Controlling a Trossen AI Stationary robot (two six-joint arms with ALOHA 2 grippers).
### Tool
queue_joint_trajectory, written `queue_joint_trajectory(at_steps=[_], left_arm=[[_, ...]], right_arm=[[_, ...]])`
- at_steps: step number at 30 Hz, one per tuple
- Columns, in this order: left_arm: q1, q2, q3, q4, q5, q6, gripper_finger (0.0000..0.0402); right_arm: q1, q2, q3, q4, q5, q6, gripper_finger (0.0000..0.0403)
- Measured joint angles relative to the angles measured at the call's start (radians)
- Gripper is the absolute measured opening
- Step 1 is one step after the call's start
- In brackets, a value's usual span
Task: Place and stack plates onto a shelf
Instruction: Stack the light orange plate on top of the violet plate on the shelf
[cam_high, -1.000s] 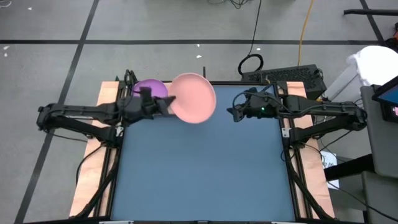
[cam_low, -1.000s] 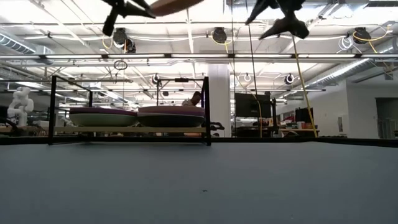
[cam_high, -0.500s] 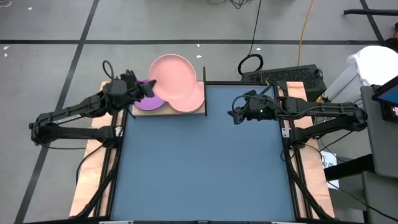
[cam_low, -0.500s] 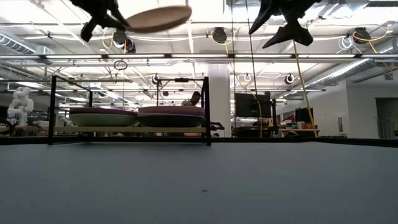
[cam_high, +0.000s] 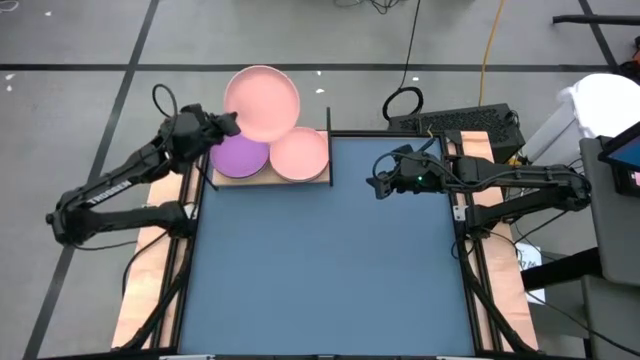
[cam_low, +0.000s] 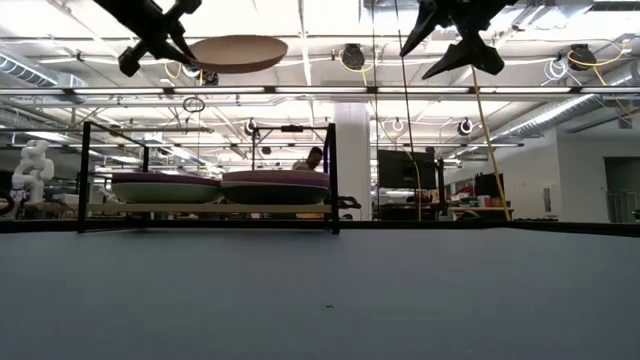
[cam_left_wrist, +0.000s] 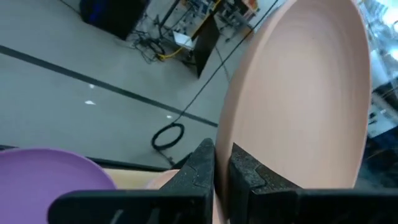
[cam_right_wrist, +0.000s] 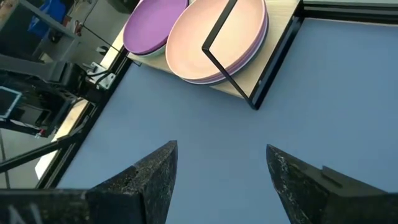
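Observation:
My left gripper (cam_high: 222, 127) is shut on a salmon pink plate (cam_high: 262, 103) and holds it high over the far edge of the shelf (cam_high: 322, 180). The low view shows this plate (cam_low: 238, 50) well above the shelf's posts (cam_low: 332, 175). On the light-wood board rest two stacks: one topped by a purple plate (cam_high: 240, 156), the other by a pink plate (cam_high: 300, 153) with a purple one under it (cam_right_wrist: 258, 43). My right gripper (cam_high: 374, 186) hangs open above the mat, to the right of the shelf. My left gripper pinches the pink plate's rim (cam_left_wrist: 225, 155) between its two fingers (cam_left_wrist: 202, 165), at the edge nearest the arm. The fingers come in about level from the table's left side. The plate is lifted clear and lies nearly level, its hollow side up.
The blue-grey mat (cam_high: 330, 260) covers the table in front of the shelf. Black upright posts (cam_right_wrist: 224, 53) frame the shelf's right end. A cable loop (cam_high: 403, 103) and a keyboard (cam_high: 465, 122) lie on the floor beyond the far edge.
My left gripper has swung toward the table's far left, carrying the pink plate from over the shelf's right stack to over the shelf's far edge. The plate has stayed lifted and has levelled out from a tilt. The pink plate on the shelf now shows uncovered.

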Motion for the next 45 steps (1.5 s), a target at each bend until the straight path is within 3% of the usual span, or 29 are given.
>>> queue_joint_trajectory(at_steps=[9,15,22,26,34,41,45], left_arm=[[0.200,0.089,0.243,-0.226,0.138,0.258,0.0013],[0.355,0.227,0.434,-0.356,0.284,0.454,0.0013],[0.498,0.411,0.606,-0.480,0.472,0.568,0.0013],[0.572,0.485,0.631,-0.540,0.585,0.637,0.0013],[0.699,0.552,0.633,-0.625,0.718,0.765,0.0013],[0.709,0.567,0.634,-0.668,0.718,1.071,0.0013],[0.708,0.577,0.634,-0.689,0.655,1.141,0.0014]], right_arm=[[0.000,0.000,0.000,0.015,-0.002,0.030,0.0226],[0.001,0.000,0.000,0.057,-0.002,0.033,0.0226],[0.003,0.000,0.000,0.058,-0.003,0.100,0.0226],[0.003,0.000,0.000,0.057,-0.003,0.110,0.0226],[0.003,0.000,0.000,0.056,-0.002,0.136,0.0226],[0.003,0.001,0.000,0.051,-0.001,0.135,0.0226],[0.003,0.001,-0.005,0.055,-0.001,0.145,0.0226]])
